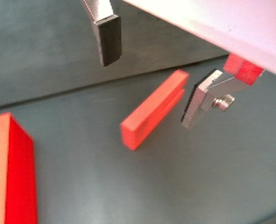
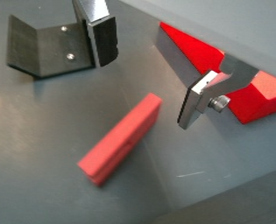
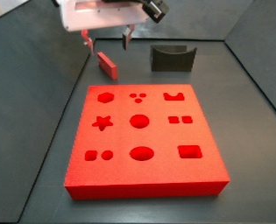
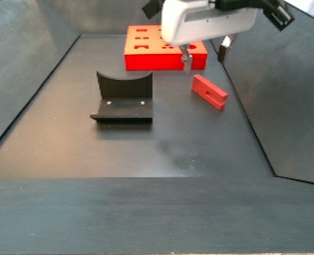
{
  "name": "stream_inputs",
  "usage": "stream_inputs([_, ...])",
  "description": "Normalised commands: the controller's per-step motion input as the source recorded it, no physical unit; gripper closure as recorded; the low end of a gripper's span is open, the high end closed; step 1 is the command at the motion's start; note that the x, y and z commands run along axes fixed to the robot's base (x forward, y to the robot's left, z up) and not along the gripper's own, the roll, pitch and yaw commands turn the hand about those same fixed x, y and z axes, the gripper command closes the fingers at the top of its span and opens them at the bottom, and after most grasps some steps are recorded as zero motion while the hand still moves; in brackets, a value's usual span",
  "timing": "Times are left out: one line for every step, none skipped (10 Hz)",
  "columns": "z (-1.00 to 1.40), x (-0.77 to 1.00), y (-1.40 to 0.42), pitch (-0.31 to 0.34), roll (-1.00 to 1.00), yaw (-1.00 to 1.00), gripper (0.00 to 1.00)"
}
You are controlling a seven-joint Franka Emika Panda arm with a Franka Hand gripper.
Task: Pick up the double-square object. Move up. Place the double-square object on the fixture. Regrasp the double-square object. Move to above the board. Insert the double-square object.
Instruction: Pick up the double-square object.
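Hovering gripper (image 2: 152, 74) above flat, slim red double-square object (image 2: 120, 141).

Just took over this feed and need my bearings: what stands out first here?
The large bright red slab with shaped cutouts dominates the floor in a side view. Beyond it, the small flat red-pink block lies on the dark floor, with the open gripper hovering above, its fingers apart and empty. The dark notched fixture stands nearby.

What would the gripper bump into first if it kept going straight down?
Most likely the double-square object. The open gripper hangs above it, fingers either side, so they may reach the grey floor around it. Depth is unclear.
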Motion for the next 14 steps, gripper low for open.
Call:
stream_inputs([-1.00,0.15,-0.05,-0.026,0.01,0.04,0.00])
stream_inputs([-1.00,0.21,-0.02,-0.033,0.00,0.00,0.00])
stream_inputs([-1.00,0.09,-0.01,-0.027,0.04,0.00,0.00])
stream_inputs([-1.00,0.00,-0.04,-0.013,0.07,0.00,0.00])
stream_inputs([-1.00,-0.24,0.00,-0.031,0.05,0.06,0.00])
stream_inputs([-1.00,-0.49,0.04,-0.074,0.04,0.17,0.00])
stream_inputs([-1.00,-0.46,0.00,-0.087,0.02,0.13,0.00])
stream_inputs([-0.95,-0.30,0.00,-0.161,0.00,0.07,0.00])
stream_inputs([0.00,0.00,0.00,0.000,-0.01,0.00,0.00])
stream_inputs([0.00,0.00,0.00,0.000,0.00,0.00,0.00])
stream_inputs([0.00,0.00,0.00,0.000,0.00,0.00,1.00])
stream_inputs([0.00,0.00,0.00,0.000,0.00,0.00,1.00])
stream_inputs([0.00,0.00,0.00,0.000,0.00,0.00,1.00])
stream_inputs([0.00,0.00,0.00,0.000,0.00,0.00,1.00])
